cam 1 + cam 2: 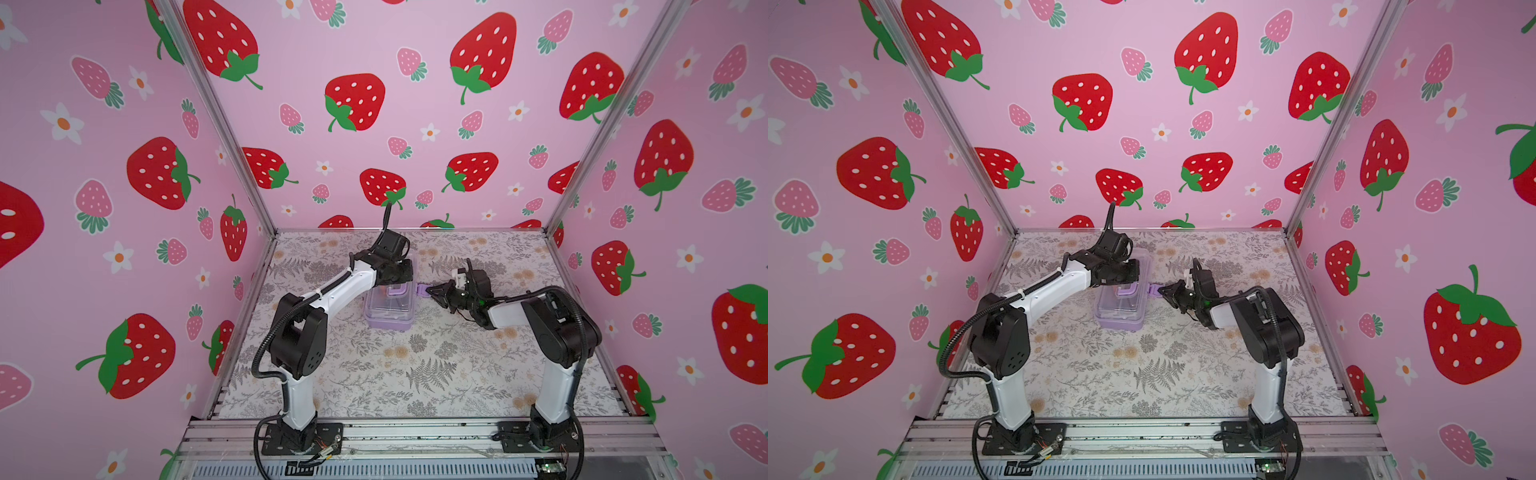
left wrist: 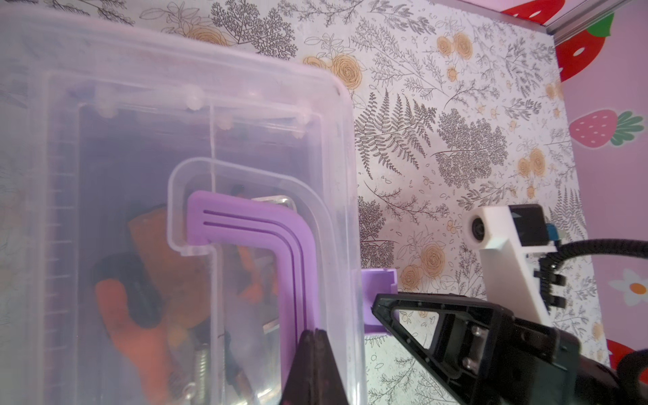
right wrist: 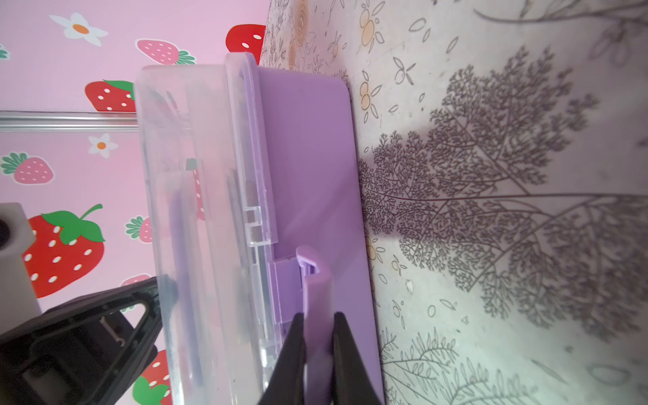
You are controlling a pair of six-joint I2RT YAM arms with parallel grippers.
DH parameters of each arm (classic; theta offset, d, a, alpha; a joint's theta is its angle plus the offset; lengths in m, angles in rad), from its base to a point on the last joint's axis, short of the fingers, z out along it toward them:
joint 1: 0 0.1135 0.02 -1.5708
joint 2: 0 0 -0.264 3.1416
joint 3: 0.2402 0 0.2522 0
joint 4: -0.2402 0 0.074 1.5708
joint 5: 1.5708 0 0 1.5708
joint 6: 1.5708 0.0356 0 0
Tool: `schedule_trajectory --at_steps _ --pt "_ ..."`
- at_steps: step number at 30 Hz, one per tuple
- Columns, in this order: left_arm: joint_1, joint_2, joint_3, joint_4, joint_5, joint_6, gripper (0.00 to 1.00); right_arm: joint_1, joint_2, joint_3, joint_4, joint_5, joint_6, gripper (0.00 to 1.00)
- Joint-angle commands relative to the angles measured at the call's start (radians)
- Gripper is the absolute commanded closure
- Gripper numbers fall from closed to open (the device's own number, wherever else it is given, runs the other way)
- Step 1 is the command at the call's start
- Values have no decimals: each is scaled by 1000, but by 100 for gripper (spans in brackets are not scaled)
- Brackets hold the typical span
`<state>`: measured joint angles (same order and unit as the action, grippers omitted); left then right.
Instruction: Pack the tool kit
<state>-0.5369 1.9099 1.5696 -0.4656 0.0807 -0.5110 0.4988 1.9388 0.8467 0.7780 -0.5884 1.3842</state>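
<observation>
- Centrally, tool kit rests on floral table, between both arms.
- Left gripper: jaws closed together, tips at purple handle on clear lid.
- Right gripper: clamped on lilac side latch.

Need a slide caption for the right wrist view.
Right gripper pinches the purple latch on the side of the tool kit.

We look down on a floral-printed tabletop. Behind it and on both sides of it rise pink walls printed with strawberries and white flowers. Aluminium posts stand at its back corners, and slotted rails run along its near edge.
</observation>
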Motion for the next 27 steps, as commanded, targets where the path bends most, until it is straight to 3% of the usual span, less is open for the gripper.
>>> schedule_trajectory --at_steps 1,7,17,25,27 --pt "-21 41 -60 -81 29 -15 100 8 -32 40 411 -143 153 100" --pt "-21 40 -71 -74 34 -17 100 1 -32 31 527 -174 205 100" --pt "-27 52 -74 -73 43 -20 100 -4 -3 73 569 -245 81 100" --pt "-32 58 -81 -74 42 -18 100 -38 105 49 922 -216 243 100" --pt "-34 61 -84 -76 45 -18 100 -44 120 54 941 -215 249 100"
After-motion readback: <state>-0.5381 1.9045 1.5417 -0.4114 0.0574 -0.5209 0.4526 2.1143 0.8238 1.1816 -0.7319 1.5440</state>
